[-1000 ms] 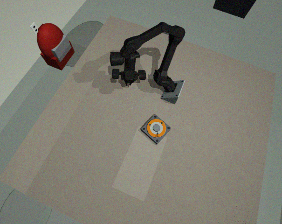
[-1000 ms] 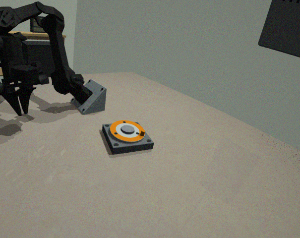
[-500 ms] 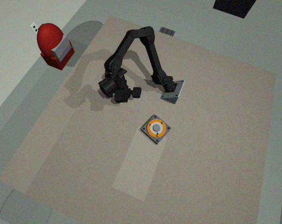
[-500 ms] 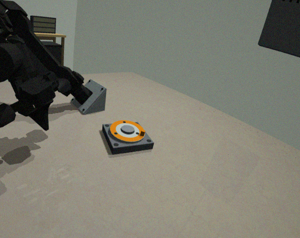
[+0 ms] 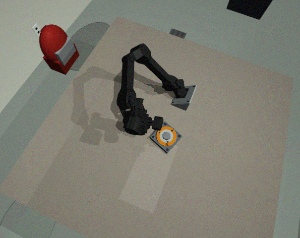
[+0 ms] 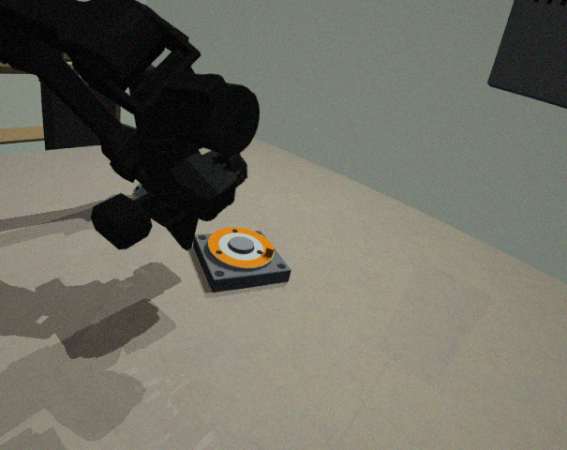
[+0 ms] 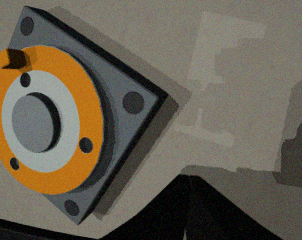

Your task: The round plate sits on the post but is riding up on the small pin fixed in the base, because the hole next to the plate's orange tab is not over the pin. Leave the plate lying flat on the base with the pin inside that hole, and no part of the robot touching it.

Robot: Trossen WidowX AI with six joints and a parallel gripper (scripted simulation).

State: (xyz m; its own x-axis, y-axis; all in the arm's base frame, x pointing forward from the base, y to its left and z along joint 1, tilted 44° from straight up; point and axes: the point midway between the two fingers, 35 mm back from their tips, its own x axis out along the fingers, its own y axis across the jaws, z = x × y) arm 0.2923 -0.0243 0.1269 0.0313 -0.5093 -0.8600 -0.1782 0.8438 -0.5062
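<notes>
The round plate (image 5: 174,137) (image 6: 239,263) (image 7: 91,110), orange with a white inner ring, sits around the grey post (image 5: 166,135) (image 6: 241,244) (image 7: 32,123) on the square base (image 5: 170,147) (image 6: 254,272) (image 7: 126,75). A dark gap or shadow shows under its rim. The orange tab (image 5: 167,144) (image 6: 269,252) (image 7: 13,59) has a dark hole (image 7: 25,80) beside it. The pin is not visible. My gripper (image 6: 188,246) (image 7: 187,185) is shut and empty, above and beside the base, apart from the plate. Its fingertips are hidden in the top view.
The arm's grey wedge mount (image 5: 180,102) stands behind the base. The arm arches over the table from there. A red rounded object (image 5: 52,38) is beyond the table's left edge. A dark panel (image 5: 248,7) (image 6: 544,58) is at the upper right.
</notes>
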